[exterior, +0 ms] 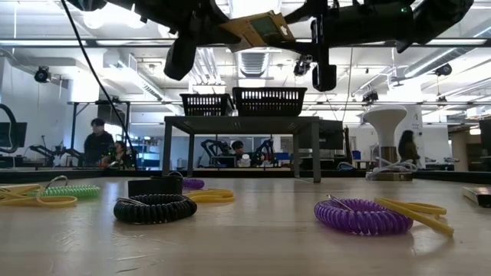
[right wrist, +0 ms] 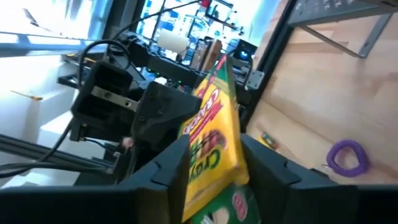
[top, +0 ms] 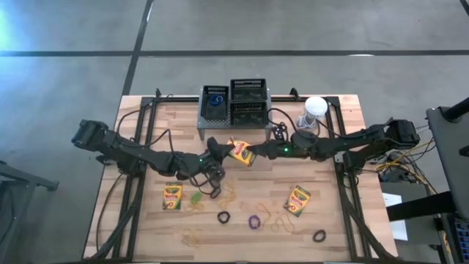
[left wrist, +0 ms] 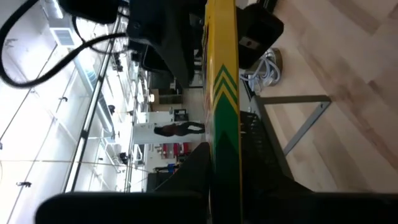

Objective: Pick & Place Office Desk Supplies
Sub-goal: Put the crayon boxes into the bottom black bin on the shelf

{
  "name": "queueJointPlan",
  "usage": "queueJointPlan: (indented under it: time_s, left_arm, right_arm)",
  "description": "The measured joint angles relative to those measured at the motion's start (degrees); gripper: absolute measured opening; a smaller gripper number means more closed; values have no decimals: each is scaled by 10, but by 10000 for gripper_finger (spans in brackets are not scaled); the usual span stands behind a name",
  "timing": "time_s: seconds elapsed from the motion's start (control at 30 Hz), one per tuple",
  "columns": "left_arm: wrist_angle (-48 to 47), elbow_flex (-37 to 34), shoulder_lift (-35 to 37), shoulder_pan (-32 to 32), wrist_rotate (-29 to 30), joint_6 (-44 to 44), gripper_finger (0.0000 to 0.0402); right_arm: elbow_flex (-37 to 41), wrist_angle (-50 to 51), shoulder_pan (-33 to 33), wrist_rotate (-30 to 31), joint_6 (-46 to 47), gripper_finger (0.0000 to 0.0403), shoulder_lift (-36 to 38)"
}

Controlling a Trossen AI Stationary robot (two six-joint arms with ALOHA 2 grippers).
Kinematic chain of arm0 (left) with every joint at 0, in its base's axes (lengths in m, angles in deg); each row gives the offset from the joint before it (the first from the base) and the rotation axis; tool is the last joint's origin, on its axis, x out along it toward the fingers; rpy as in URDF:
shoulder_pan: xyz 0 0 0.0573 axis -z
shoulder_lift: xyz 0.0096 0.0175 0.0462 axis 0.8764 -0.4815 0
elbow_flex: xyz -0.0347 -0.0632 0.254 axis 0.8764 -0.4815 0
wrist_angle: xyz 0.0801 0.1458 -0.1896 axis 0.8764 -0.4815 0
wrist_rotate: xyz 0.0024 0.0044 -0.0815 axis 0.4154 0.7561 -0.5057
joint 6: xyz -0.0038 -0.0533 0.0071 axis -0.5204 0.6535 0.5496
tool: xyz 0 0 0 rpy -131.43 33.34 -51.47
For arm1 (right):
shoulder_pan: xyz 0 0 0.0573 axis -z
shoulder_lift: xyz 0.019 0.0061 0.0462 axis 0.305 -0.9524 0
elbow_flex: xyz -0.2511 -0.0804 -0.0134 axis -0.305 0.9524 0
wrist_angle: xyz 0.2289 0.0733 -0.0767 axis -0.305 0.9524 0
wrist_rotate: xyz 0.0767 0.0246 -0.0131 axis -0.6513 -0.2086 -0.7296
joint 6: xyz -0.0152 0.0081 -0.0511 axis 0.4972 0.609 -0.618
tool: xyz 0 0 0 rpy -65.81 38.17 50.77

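A yellow-and-green crayon box [top: 242, 152] hangs high above the middle of the table, between my two grippers. My left gripper [top: 222, 150] reaches it from the table's left and is shut on it. My right gripper [top: 258, 152] reaches it from the right, its fingers still closing on the box's sides. Two more crayon boxes [top: 173, 196] [top: 297, 199] lie flat on the table. Loop bands lie along the near part: green [top: 196, 197], black [top: 223, 217], purple [top: 253, 221], black [top: 319, 235]. Thin tan rubber bands [top: 227, 198] lie among them. My left gripper pinches the box's left end between its two fingers [left wrist: 193, 171], one on each broad face [left wrist: 225, 143]. The fingers come in about level from the table's left. The box is lifted clear of the table. My right gripper has the box's right end [right wrist: 214, 146] between its two fingers [right wrist: 264, 168], which are still closing on opposite sides of it. The fingers come in level from the table's right. The box stays clear of the table, tilted in the hold.
The grey mesh rack [top: 234, 117] with black baskets stands at the far middle, a blue band [top: 215, 103] in its left basket. A white-domed round object [top: 314, 110] stands to its right. People show in the room behind the table [exterior: 98, 142].
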Motion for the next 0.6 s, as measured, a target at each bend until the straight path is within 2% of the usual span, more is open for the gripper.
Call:
queueJointPlan:
  time_s: [0.3, 0.5, 0.6]
  left_arm:
    - [0, 0, 0, 0, -9, 13, 94]
    - [-6, 0, 0, 1, -9, 78, 129]
    - [-46, 4, 0, 2, -18, 133, 145]
  right_arm:
    - [0, 2, 0, -2, -19, 40, 0]
    - [0, 24, 0, -15, -43, 34, 2]
    - [-1, 66, 0, -20, -68, 34, 4]
